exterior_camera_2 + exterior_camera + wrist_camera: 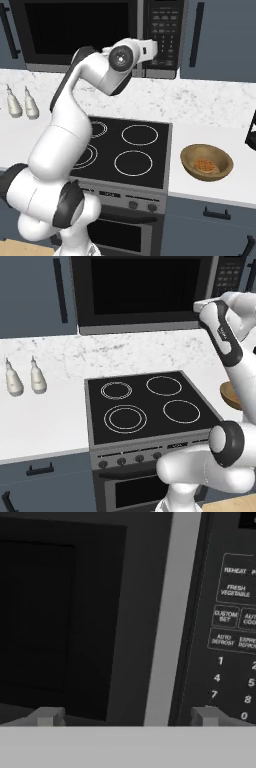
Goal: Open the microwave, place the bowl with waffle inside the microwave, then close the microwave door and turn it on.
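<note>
On the counter (210, 187) sits the bowl (206, 162); the hand view shows the gripper (127, 716) spread, empty, facing the microwave door (65, 617).

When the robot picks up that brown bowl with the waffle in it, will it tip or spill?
The bowl looks wide and shallow, sitting flat on the counter, so it probably won't tip easily. It seems wooden and stiff, likely light. The waffle lies loose inside, so a tilted lift might slide it out.

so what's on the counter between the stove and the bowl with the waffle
Nothing: in the right base view a bare strip of white counter separates the stove from the bowl holding the waffle.
</note>
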Controlling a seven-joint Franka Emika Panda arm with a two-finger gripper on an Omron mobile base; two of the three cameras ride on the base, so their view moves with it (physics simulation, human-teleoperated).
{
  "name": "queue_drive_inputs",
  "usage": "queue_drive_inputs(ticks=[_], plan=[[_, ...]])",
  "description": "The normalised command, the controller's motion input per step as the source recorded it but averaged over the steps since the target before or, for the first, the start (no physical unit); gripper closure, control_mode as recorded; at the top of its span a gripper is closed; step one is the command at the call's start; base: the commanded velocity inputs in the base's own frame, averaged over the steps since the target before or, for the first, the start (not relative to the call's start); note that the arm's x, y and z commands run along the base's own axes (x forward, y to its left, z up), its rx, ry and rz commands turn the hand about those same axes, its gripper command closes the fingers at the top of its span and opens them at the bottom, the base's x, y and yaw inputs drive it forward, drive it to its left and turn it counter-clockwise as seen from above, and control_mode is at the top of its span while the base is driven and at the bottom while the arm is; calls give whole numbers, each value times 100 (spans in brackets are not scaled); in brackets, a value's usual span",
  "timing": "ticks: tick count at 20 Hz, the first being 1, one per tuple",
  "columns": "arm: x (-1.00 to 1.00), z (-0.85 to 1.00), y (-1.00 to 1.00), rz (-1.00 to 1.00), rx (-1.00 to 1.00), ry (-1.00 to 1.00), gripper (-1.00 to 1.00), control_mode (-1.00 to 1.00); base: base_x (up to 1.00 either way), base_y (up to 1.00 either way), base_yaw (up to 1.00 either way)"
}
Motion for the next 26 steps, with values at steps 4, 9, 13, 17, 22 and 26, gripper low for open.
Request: queue_drive_inputs(ticks=[4, 9, 13, 17, 22, 26], plan=[[63, 22, -26, 0, 0, 0, -100, -100, 0, 0, 0], [59, 13, -27, 0, 0, 0, -100, -100, 0, 0, 0], [66, 0, -7, 0, 0, 0, -100, -100, 0, 0, 0], [85, -1, 9, 0, -1, 0, 100, -100, 0, 0, 0], [38, -18, 49, -3, -10, -9, 100, -100, 0, 0, 0], [0, -2, 17, -10, -6, -2, 100, -100, 0, 0, 0]])
